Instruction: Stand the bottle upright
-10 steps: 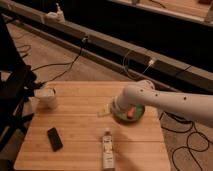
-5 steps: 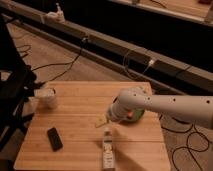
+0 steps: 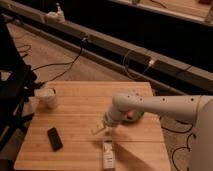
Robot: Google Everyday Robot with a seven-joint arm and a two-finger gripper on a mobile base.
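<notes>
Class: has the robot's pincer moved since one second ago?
Yes. The pincer has shifted away from the green bowl, nearer the camera, toward the lying bottle.

No words, numbers, brand marks or signs can be read anywhere in this view. The bottle (image 3: 107,154), lying on the wooden table (image 3: 75,117), has a pale label, but whatever is printed on it is too blurred to make out. The gripper (image 3: 101,128) hangs just above the bottle's cap end with its jaws apart, and no marking can be made out on it.
</notes>
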